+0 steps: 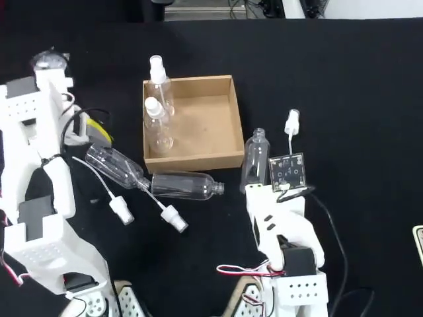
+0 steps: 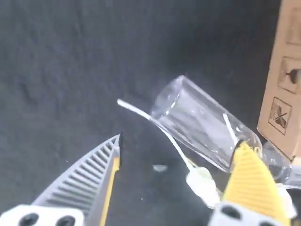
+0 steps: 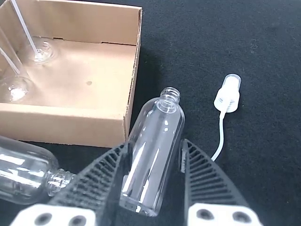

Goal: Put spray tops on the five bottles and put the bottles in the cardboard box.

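Our right hand (image 3: 155, 146) clamps 1 uncapped bottle (image 3: 160, 115) upright beside the cardboard box (image 3: 70, 125); we fear its smooth wall slipping or tilting when the loose spray top (image 3: 227, 94) gets pressed in.

Left gripper (image 2: 178, 141) hangs low over the table, fingers spread wide — right gripper (image 3: 155, 145) clamps an upright uncapped bottle (image 3: 162, 117).

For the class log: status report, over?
Left gripper jaws open at lying bottle. Right gripper clamps uncapped bottle. Loose spray top beside it.
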